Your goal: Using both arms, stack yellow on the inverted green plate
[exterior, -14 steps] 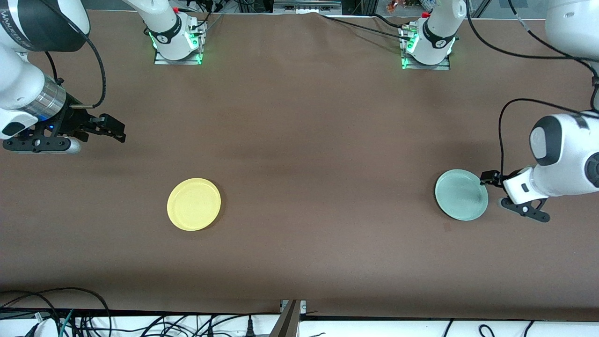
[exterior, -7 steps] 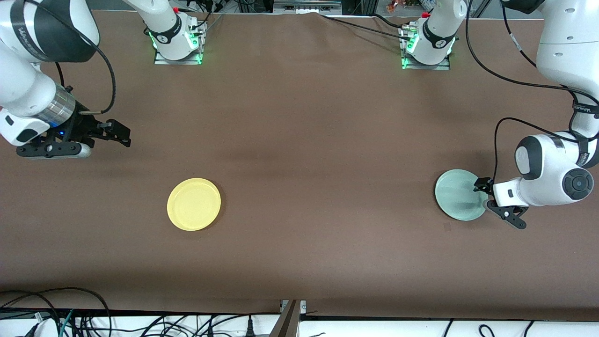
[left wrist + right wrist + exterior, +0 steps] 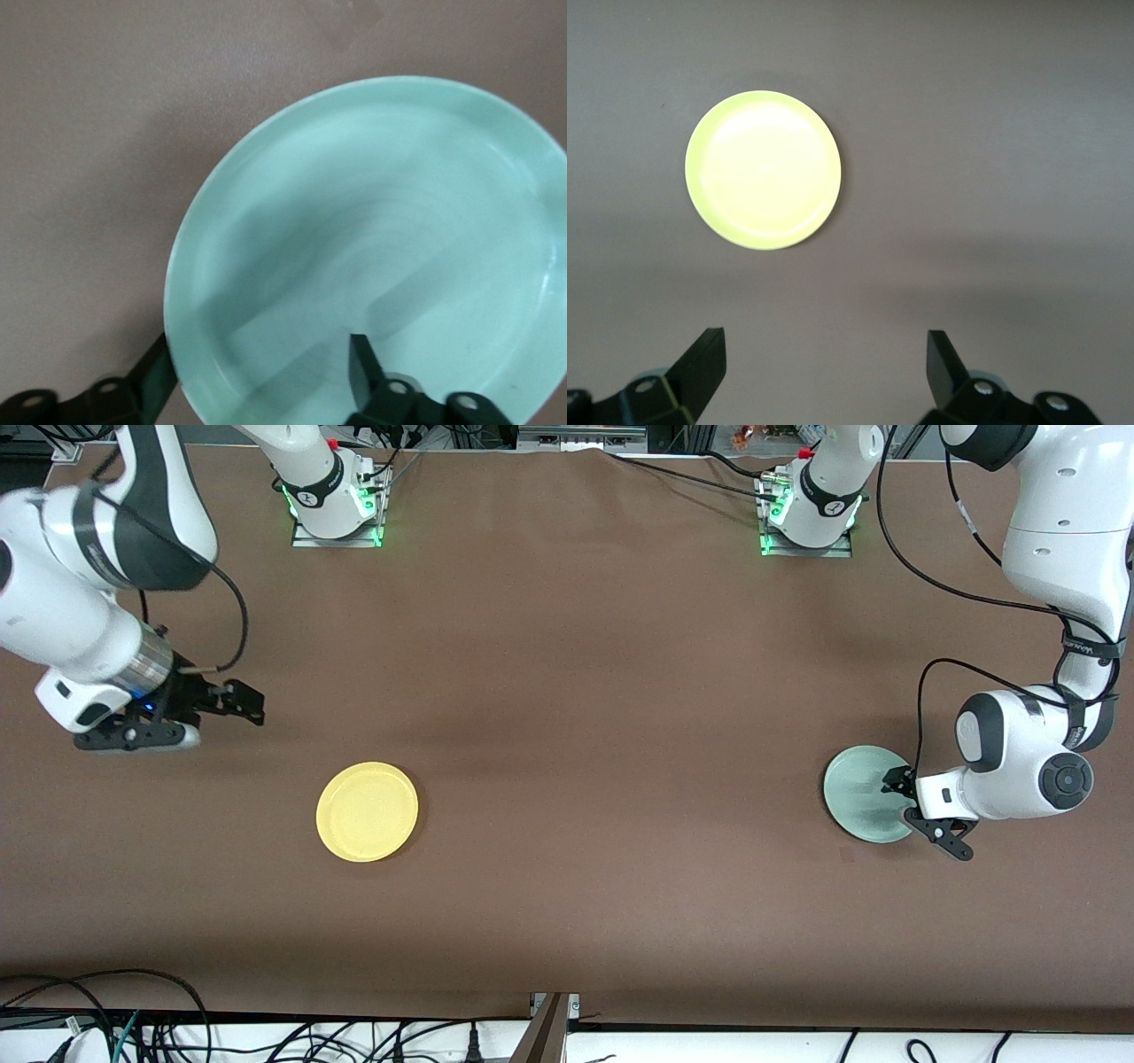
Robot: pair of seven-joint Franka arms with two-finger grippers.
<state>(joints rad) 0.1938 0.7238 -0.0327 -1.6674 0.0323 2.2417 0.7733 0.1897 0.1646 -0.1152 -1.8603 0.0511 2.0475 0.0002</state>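
Left gripper (image 3: 897, 781) sits at the rim of the green plate (image 3: 864, 793), at the plate's edge toward the left arm's end of the table. Its fingers (image 3: 361, 367) are spread and straddle the rim — in the left wrist view one finger lies over the plate's inner surface and the other outside the rim, over the brown table (image 3: 567, 691). The green plate (image 3: 372, 248) shows its hollow face to that camera; whether the fingers touch the rim cannot be told.

Right gripper (image 3: 244, 701) hangs above bare table toward the right arm's end, well apart from the yellow plate (image 3: 367, 811). Its fingers (image 3: 943, 363) are wide apart and hold nothing. The yellow plate lies flat on the table, nearer to the front camera than the spot under this gripper, and rests hollow side up. In the right wrist view the yellow plate (image 3: 763, 169) appears whole — clear of both fingers.

The two plates lie well apart, each toward its own arm's end of the table.
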